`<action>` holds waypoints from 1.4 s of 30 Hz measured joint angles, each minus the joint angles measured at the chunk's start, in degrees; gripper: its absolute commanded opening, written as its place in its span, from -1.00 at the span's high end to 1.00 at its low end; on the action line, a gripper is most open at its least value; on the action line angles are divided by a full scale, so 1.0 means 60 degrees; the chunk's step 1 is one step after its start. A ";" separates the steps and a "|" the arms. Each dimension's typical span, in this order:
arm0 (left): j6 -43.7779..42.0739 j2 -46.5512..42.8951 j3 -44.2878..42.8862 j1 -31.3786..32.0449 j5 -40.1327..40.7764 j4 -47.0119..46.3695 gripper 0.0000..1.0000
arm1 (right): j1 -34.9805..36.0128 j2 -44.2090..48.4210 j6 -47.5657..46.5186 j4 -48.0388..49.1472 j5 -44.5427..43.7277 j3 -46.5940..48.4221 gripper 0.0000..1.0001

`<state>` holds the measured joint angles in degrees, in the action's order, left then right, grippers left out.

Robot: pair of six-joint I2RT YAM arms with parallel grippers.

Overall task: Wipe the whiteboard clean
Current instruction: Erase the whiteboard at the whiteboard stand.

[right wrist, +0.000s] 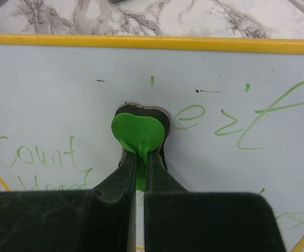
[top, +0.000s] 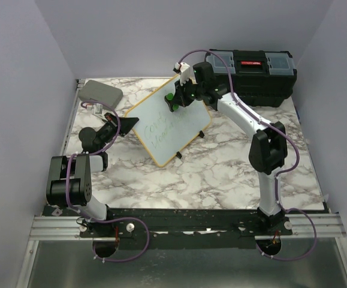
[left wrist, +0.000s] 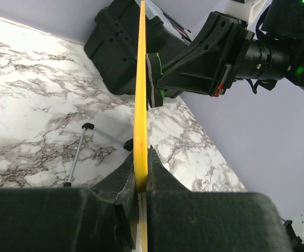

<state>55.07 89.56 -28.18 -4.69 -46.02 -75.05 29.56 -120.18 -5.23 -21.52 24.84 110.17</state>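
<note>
The whiteboard [top: 182, 126], yellow-framed and covered in green handwriting, stands tilted on its small black feet in the middle of the table. My left gripper [top: 127, 124] is shut on the board's left edge. In the left wrist view that edge [left wrist: 140, 79] runs edge-on between the shut jaws of the left gripper [left wrist: 141, 160]. My right gripper [top: 174, 101] is shut on a green eraser [right wrist: 138, 131], whose dark pad lies flat against the whiteboard [right wrist: 62, 89] near its upper middle. Green words remain left and right of the right gripper [right wrist: 140, 152].
A black toolbox [top: 257, 75] sits at the back right, just behind the right arm. A grey rounded case [top: 100, 92] lies at the back left. Purple-grey walls close in the marble table [top: 221, 174] on three sides.
</note>
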 measured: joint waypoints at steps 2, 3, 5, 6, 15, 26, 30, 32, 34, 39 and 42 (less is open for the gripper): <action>-0.0022 0.0000 0.0000 0.0000 0.0011 0.0029 1.00 | -0.0018 0.0047 -0.0069 0.0106 0.0211 -0.0120 0.99; -0.0036 -0.0007 0.0000 0.0000 0.0011 0.0033 1.00 | -0.0025 0.0098 -0.0117 0.0142 0.0310 -0.0211 0.99; -0.0076 -0.0044 0.0000 0.0007 0.0007 0.0058 1.00 | -0.0055 0.0182 -0.0193 0.0171 0.0419 -0.0397 0.99; -0.0106 -0.0076 0.0000 0.0022 0.0007 0.0106 1.00 | -0.0055 0.0240 -0.0219 0.0186 0.0455 -0.0532 0.99; -0.0208 -0.0200 0.0000 0.0055 0.0022 0.0262 1.00 | -0.0062 0.0342 -0.0200 0.0138 0.0044 -0.0725 0.99; -0.0215 -0.0215 0.0036 0.0087 0.0022 0.0164 1.00 | -0.0135 0.0299 -0.0342 0.0109 0.0022 -0.0255 0.99; -0.0215 -0.0215 0.0036 0.0087 0.0018 0.0160 1.00 | -0.0153 0.0299 -0.0550 -0.0120 0.0361 -0.0255 0.99; -0.0215 -0.0215 0.0036 0.0087 0.0022 0.0164 1.00 | -0.0153 0.0291 -0.0561 -0.0189 0.0364 -0.0251 0.99; -0.0219 -0.0215 0.0036 0.0087 0.0018 0.0164 1.00 | -0.0153 0.0259 -0.0525 -0.0251 0.0197 -0.0193 0.99; -0.0219 -0.0215 0.0036 0.0087 0.0025 0.0175 1.00 | -0.0149 -0.0164 -0.0291 -0.0452 0.0047 0.0678 0.99; -0.0219 -0.0215 0.0036 0.0087 0.0033 0.0186 1.00 | -0.0124 -0.0506 -0.0051 -0.0608 -0.0004 0.1461 0.99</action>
<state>53.76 88.27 -27.97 -4.16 -45.82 -73.93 28.82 -123.22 -5.54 -25.17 24.82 118.93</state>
